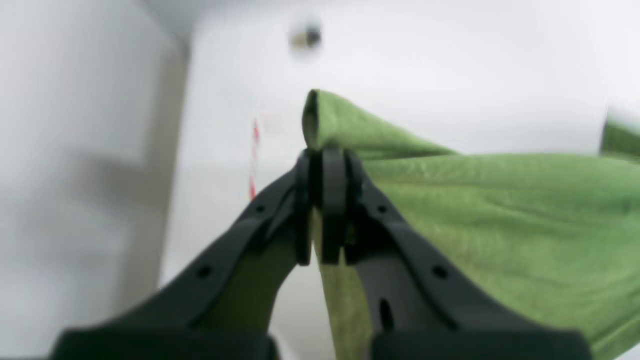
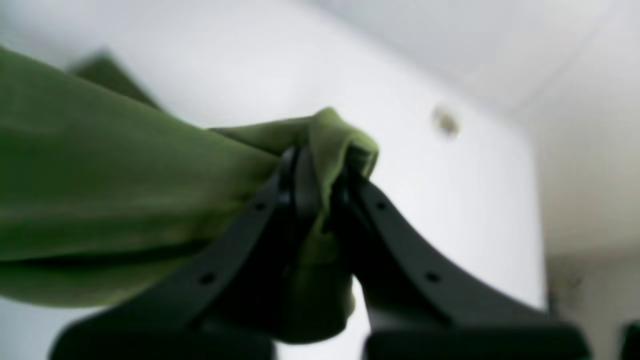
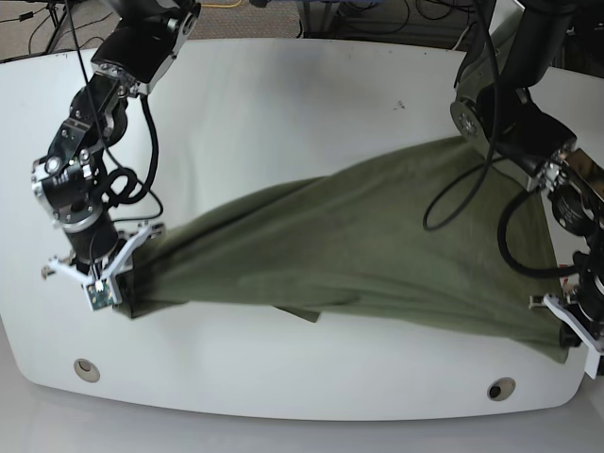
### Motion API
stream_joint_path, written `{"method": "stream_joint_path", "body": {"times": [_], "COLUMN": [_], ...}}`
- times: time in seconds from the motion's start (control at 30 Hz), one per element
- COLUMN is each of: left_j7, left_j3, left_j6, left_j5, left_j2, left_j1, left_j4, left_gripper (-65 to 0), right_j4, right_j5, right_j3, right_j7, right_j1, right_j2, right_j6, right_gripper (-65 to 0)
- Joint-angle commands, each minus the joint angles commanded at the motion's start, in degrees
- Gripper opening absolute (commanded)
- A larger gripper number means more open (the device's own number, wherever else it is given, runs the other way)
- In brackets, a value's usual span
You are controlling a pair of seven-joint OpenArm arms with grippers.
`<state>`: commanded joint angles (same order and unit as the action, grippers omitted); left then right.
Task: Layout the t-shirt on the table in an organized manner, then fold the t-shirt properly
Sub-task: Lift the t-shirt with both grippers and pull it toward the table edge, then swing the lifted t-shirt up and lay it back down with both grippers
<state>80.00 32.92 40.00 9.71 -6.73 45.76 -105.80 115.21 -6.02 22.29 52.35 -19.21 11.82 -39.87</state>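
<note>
The olive-green t-shirt (image 3: 349, 250) stretches across the white table (image 3: 283, 104) between both arms, bunched and wrinkled along its lower edge. My right gripper (image 3: 125, 283) is shut on the cloth's left corner near the front-left of the table; in the right wrist view the fabric (image 2: 100, 200) bulges out between the fingers of the right gripper (image 2: 320, 170). My left gripper (image 3: 569, 338) pinches the right corner by the front-right edge; in the left wrist view the left gripper (image 1: 325, 160) clamps a fold of the t-shirt (image 1: 500, 220), which lifts off the table (image 1: 425, 65).
Two round metal grommets (image 3: 86, 368) (image 3: 500, 388) sit near the front edge. A strip of red tape (image 1: 254, 165) lies left of the left gripper. Black cables (image 3: 472, 179) hang over the shirt's right part. The table's front edge lies close to both grippers.
</note>
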Motion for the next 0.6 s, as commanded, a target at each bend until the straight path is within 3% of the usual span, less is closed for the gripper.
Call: {"method": "stream_joint_path", "body": {"times": [0.1,0.23,0.37,0.6], "left_j7": [0.0,0.0,0.0,0.0], "left_j3": [-0.3,-1.0,-3.3,-3.6], "left_j6": [0.0,0.0,0.0,0.0], "left_j5": [-0.3,-0.3,0.0,-0.1], "left_j2": [-0.2,-1.8,-2.6,-3.5], "left_j1": [6.3,13.3,18.5,28.5], "left_j4": [0.1,1.1,4.7,9.2], "left_gripper": [-65.0,-65.0,-65.0,-65.0], "right_j4": [0.0,0.0,-1.2,-1.6], "right_j5": [-0.1,-0.1,-0.1,0.0], "right_j3": [-3.5,-4.7,-6.3,-14.3], "right_j7": [2.9,6.4,7.2,7.2], "right_j1": [-7.1,-16.5,-24.3,-36.0], "right_j2": [2.6,4.4,5.4,9.1], "right_j6": [1.58,1.58,1.58,1.85], "right_gripper": [-64.4,-64.4,-64.2,-64.2]}}
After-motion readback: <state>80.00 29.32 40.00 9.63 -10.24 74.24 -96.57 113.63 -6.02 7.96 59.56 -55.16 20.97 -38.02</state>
